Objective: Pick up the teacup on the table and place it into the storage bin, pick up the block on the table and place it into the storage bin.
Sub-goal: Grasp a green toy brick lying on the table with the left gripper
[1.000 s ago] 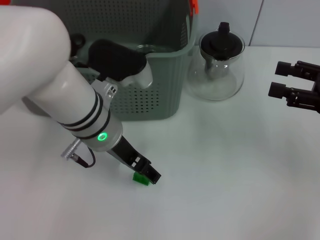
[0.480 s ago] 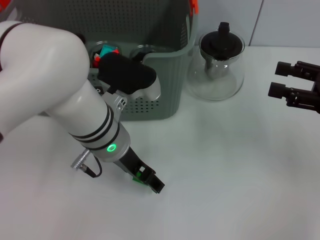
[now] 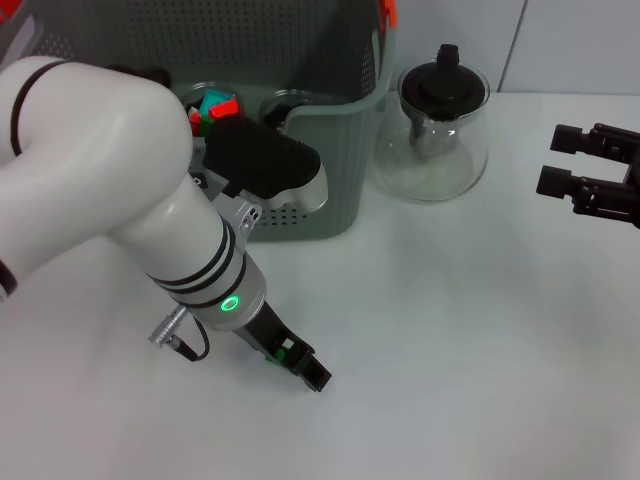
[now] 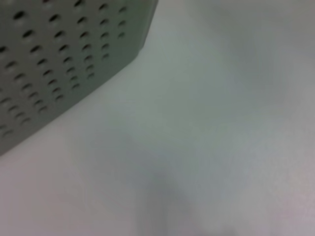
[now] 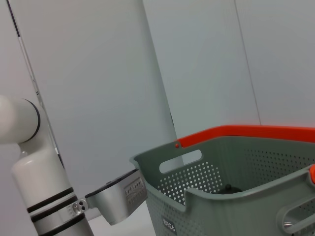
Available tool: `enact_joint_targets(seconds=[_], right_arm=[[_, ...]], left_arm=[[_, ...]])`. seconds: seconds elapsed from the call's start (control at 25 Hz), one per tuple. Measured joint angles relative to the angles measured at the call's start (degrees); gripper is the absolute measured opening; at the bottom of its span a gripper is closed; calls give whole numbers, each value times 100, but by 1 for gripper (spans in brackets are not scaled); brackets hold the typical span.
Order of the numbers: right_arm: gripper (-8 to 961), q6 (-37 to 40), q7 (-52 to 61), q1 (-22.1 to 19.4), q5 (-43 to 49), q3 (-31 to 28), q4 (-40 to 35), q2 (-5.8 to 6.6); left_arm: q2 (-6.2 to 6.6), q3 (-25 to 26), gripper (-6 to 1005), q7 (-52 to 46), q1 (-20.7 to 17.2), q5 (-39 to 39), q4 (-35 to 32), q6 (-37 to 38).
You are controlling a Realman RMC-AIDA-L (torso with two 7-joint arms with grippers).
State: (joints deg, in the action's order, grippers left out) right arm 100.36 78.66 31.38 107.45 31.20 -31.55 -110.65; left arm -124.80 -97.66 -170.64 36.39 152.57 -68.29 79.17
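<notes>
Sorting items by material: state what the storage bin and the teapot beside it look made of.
Storage bin: probably moulded plastic, matte grey-green, with evenly punched holes. Teapot: body looks like clear glass, since the table shows through it; lid is opaque black, likely plastic.

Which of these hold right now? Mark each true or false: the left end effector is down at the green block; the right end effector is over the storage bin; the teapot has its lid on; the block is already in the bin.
1. The left end effector is down on the table at the green block. True.
2. The right end effector is over the storage bin. False: it is off to the right side, away from the bin.
3. The glass teapot has its black lid on. True.
4. The block is already in the bin. False: it is at the left end effector, on the table in front of the bin.
</notes>
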Motion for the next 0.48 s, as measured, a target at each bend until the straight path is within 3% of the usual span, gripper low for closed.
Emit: enact_joint_targets(seconds=[0.2,0.48], right_arm=[[790,-3,-1,-1,-6,0,0,0],[790,-9,-1,-1,-11,-4,-5,0]], left_arm=[[0,-10,862,0,8,3,9,-16],[0,-59,723,10,32,55,25,-42]])
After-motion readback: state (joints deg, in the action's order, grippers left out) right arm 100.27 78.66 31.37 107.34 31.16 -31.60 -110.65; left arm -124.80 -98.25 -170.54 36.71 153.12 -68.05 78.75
